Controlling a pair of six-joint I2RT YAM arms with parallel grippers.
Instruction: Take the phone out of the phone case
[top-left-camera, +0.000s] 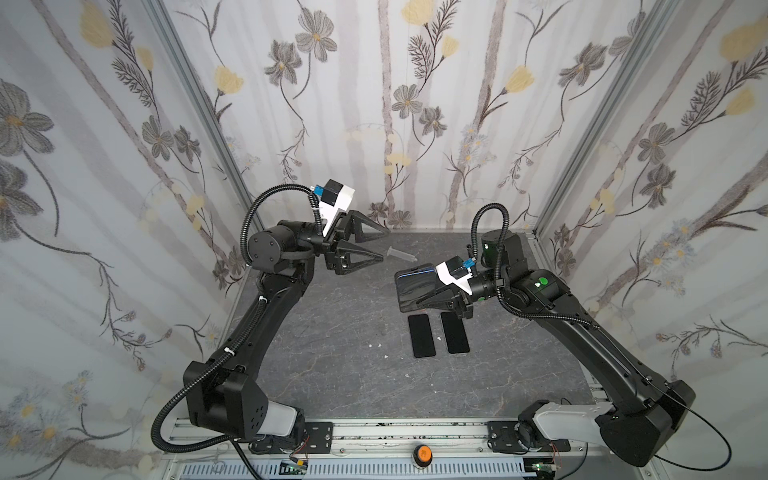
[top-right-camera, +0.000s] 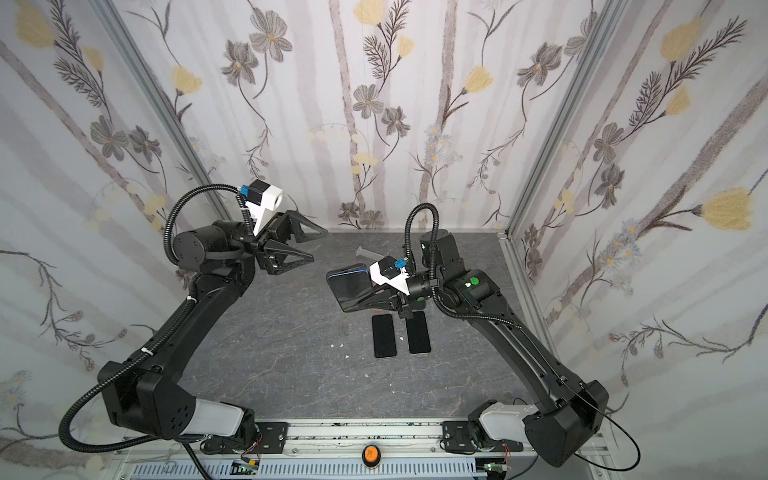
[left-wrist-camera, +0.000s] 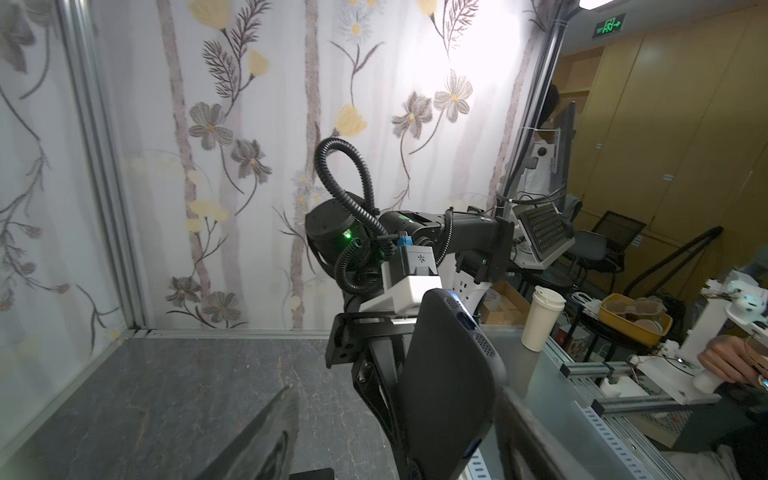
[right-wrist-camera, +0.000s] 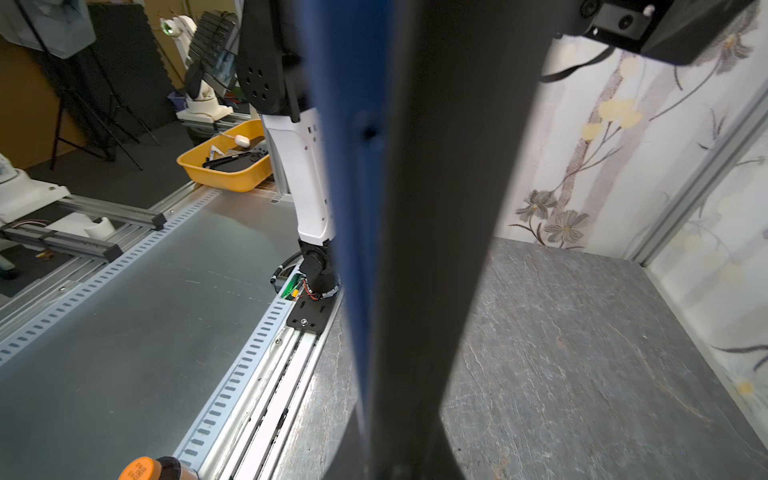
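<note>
The right gripper (top-left-camera: 419, 302) is clamping the case (left-wrist-camera: 449, 395) by one edge and holding it clear of the table (top-left-camera: 332, 365), near the centre in both top views. The phone (top-left-camera: 415, 286) is apparently sitting inside the case, glossy face turned upward. The left gripper (top-left-camera: 384, 243) is standing with its jaws apart and empty, well apart from the case, toward the rear left.

Step in hand, as judged: presenting the cased phone for separation; extraction is not yet done.

Next move, as judged: the left gripper is needing to cross to the case and work a free corner or lip off the phone. The right clamp is possibly pinning phone and case together, so a corner away from that clamp is the better target.

Two black slabs (top-left-camera: 421, 336) are lying side by side on the table just below the case, limiting any lowering. A syringe (top-left-camera: 401, 254) is lying at the rear, near the crossing path.
</note>
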